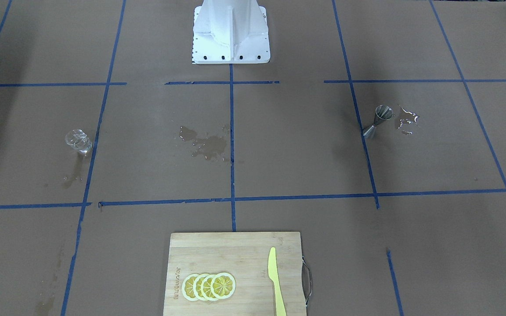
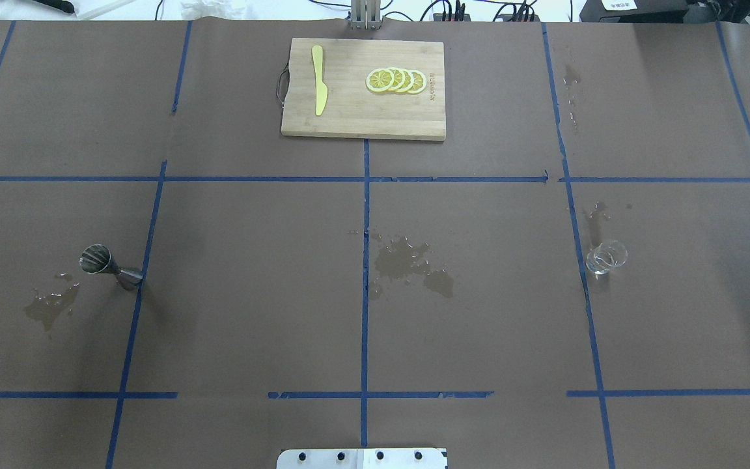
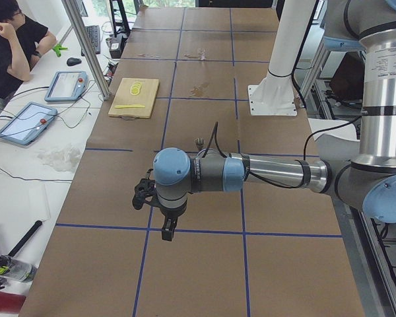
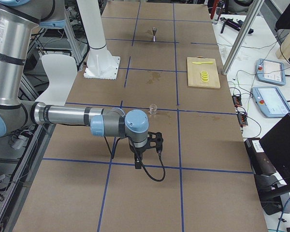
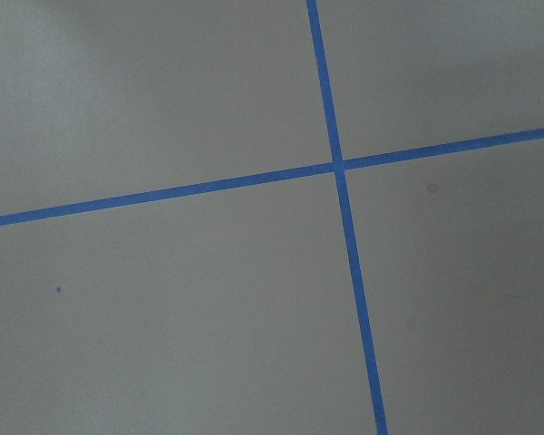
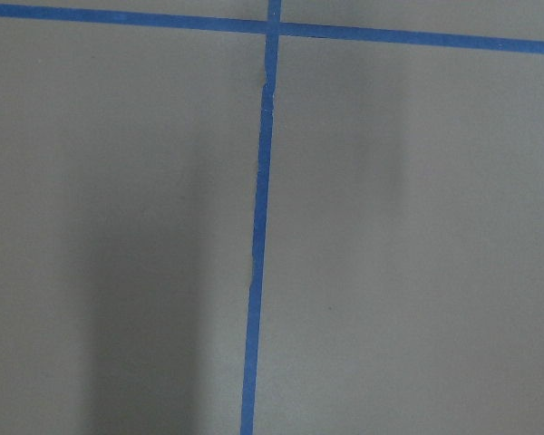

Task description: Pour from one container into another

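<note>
The clear glass tumbler (image 2: 606,256) stands upright on the robot's right side of the table, also seen in the front view (image 1: 78,141) and the right view (image 4: 153,109). The steel hourglass jigger (image 2: 105,265) stands on the left side (image 1: 378,120) (image 3: 199,142). My left gripper (image 3: 167,231) hangs over the paper, toward the table's left end from the jigger and apart from it. My right gripper (image 4: 137,163) hangs toward the right end from the tumbler, not touching it. Both show only in side views, so I cannot tell if they are open. The wrist views show only paper and tape.
A bamboo cutting board (image 2: 349,117) at the far middle edge carries lemon slices (image 2: 396,80) and a yellow knife (image 2: 319,88). Wet patches (image 2: 49,306) lie mid-table (image 2: 411,264), beside the jigger and by the tumbler. The white robot base (image 1: 231,33) stands at the near edge. An operator (image 3: 13,39) sits beyond.
</note>
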### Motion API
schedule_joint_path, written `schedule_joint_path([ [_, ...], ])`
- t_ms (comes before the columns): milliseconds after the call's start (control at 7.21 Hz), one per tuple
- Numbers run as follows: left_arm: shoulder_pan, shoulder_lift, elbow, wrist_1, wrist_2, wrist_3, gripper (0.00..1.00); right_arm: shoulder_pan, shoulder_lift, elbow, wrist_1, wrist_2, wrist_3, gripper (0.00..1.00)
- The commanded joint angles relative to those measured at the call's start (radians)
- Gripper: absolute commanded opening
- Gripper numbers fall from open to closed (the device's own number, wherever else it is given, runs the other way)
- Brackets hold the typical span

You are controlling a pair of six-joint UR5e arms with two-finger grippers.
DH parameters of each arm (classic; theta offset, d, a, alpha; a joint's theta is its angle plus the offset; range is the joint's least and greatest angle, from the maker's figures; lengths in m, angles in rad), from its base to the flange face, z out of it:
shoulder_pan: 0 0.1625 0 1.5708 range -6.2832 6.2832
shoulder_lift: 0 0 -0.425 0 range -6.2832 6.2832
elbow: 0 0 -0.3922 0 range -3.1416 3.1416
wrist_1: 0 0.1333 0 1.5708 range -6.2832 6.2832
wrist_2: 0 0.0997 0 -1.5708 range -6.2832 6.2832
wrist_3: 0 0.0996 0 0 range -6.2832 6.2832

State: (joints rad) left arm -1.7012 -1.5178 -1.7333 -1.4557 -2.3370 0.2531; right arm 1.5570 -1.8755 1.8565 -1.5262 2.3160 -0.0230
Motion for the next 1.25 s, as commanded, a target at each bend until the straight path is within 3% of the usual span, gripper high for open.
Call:
schedule_joint_path([
  [0,0.003,-0.001,0.001,-0.002,-0.001,0.003,1.00,0.000,-0.001,0.000,-0.002,-0.001,-0.002,1.00],
  [832,0.008,-0.002,0.012,-0.178,-0.001,0.000,1.00,-0.005,0.048,0.000,0.041,-0.004,0.012,1.00],
  [1109,0.008,0.005,0.044,-0.390,-0.002,-0.003,1.00,-0.005,0.091,-0.008,0.134,-0.009,0.014,1.00],
])
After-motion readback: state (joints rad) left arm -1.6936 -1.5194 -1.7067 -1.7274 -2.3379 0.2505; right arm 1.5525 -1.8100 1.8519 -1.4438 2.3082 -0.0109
